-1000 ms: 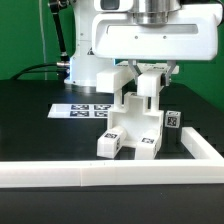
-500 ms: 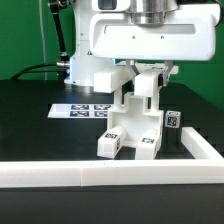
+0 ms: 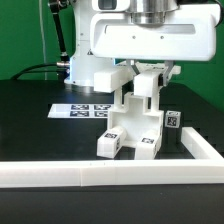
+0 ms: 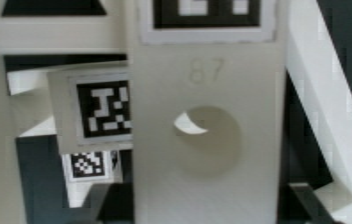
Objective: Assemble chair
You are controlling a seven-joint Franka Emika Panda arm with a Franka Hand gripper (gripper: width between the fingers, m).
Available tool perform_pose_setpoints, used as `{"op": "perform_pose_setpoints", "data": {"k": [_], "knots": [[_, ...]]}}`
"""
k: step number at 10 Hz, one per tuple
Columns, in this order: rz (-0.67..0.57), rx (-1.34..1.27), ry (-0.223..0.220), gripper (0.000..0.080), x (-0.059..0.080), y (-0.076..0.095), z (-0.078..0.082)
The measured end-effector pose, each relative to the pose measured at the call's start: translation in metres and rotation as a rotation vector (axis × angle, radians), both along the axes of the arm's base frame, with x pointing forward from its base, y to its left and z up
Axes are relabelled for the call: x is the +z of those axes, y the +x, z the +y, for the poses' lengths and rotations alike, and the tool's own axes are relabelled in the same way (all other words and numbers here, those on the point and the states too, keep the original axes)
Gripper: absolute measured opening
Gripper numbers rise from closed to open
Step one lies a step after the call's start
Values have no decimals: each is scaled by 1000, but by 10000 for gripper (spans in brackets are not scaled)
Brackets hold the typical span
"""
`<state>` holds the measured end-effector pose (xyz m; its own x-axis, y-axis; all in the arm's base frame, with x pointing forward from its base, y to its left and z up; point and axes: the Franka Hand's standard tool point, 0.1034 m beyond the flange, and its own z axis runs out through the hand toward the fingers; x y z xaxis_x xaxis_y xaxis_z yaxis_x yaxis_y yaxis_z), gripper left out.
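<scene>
The white chair (image 3: 135, 125) stands partly assembled in the middle of the black table, with two tagged square legs pointing toward the front rail. My gripper (image 3: 143, 82) holds still, gripping a white piece at the chair's top. In the wrist view a flat white chair slab (image 4: 208, 90) with a round hole fills the space between my dark fingers (image 4: 116, 205). They press against its two sides, so my gripper (image 4: 210, 212) is shut on it. A tagged chair part (image 4: 102, 105) lies behind the slab.
The marker board (image 3: 85, 110) lies flat at the exterior view's left of the chair. A small tagged white piece (image 3: 173, 119) stands at its right. A long white rail (image 3: 100, 178) runs along the front and up the right side (image 3: 203, 147). The arm's base (image 3: 85, 65) stands behind.
</scene>
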<state>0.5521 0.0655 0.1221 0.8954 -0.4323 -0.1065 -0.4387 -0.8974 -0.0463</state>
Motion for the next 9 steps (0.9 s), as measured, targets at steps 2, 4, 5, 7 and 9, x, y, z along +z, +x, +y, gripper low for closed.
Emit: {"op": "perform_pose_setpoints", "data": {"k": [2,4,5,7,9], "knots": [[4,-27,-2,290,0,-1,2],[5,-23,-2,290,0,-1,3],[-1,-24,-2,290,0,0,3],[0,-24,-3,290,-1,0,3],[-10,-24,-4,290,-1,1,3]]}}
